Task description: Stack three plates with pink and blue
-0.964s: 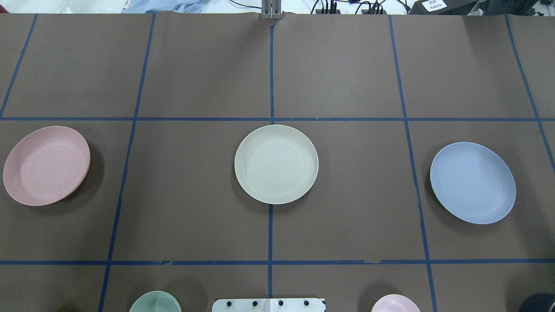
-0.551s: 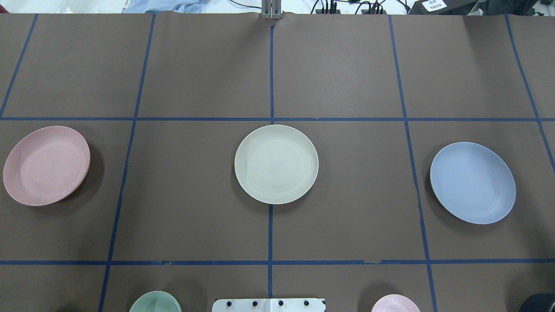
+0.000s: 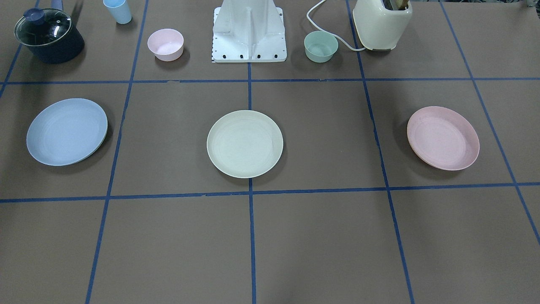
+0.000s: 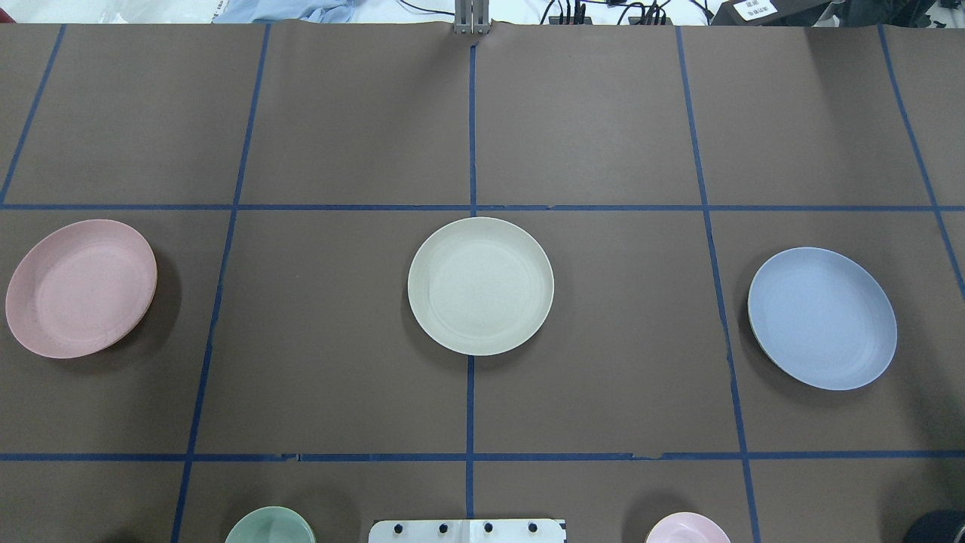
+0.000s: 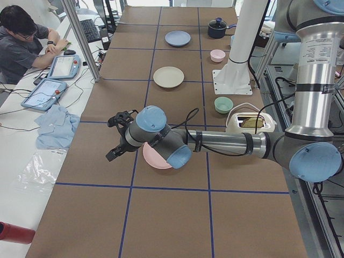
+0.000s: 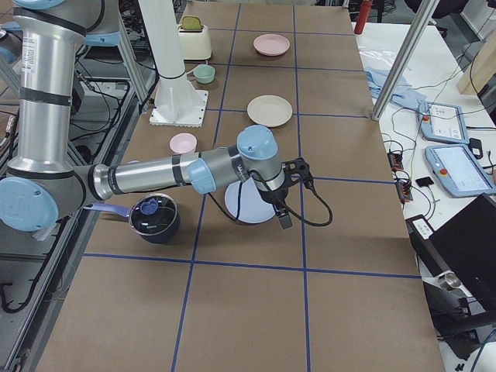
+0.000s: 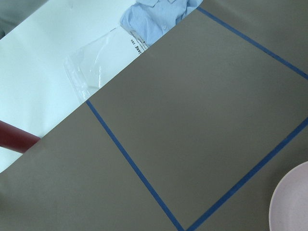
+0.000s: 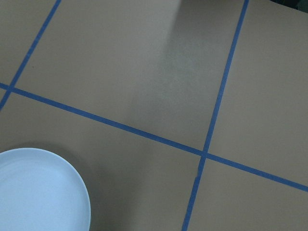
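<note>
Brown paper crossed by blue tape lines covers the bench. Three plates lie apart in a row along its middle, none stacked. The pink plate is near the robot's left end, the cream plate at the centre and the blue plate toward the right end.

The left gripper hangs over the bench just past the pink plate on the operators' side. The right gripper hangs likewise by the blue plate. Both show only from the ends of the bench, and their jaws stand wide open.

Along the robot's edge stand a green bowl, a pink bowl, a cream toaster, a lidded dark pot and a blue cup.
</note>
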